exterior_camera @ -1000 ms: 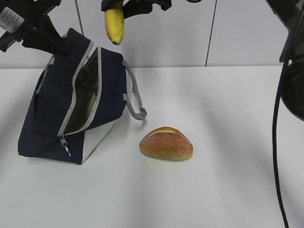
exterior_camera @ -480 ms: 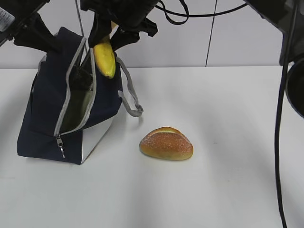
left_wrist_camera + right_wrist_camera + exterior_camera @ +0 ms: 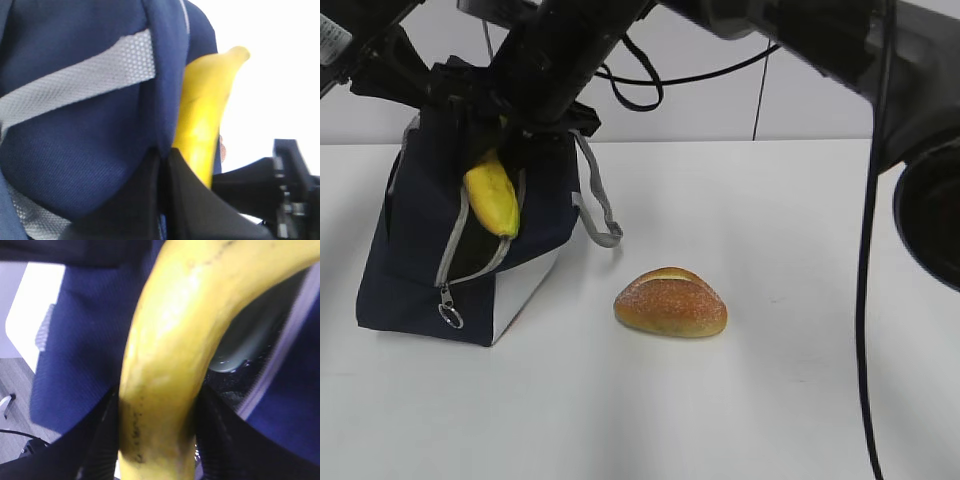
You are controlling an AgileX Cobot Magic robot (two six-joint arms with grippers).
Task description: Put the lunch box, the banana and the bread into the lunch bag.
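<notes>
My right claw point(image 3: 505, 135) has the banana point(image 3: 493, 195) partway in the bag point(image 3: 420, 250) mouth, at the table's point(image 3: 770, 400) left; the bread point(image 3: 671, 302) lies right of the bag.

R arm point(image 3: 570, 50) reaching across to far left, jaws clamped; L arm point(image 3: 380, 60) upper left, jaws pinched.

We are looking at a white table point(image 3: 800, 400) filling the lower two thirds of the exterior frame. Behind it, across the top, a pale panelled wall point(image 3: 820, 100) is showing thin dark vertical seams. Soft, even light is casting faint shadows on the tabletop.
</notes>
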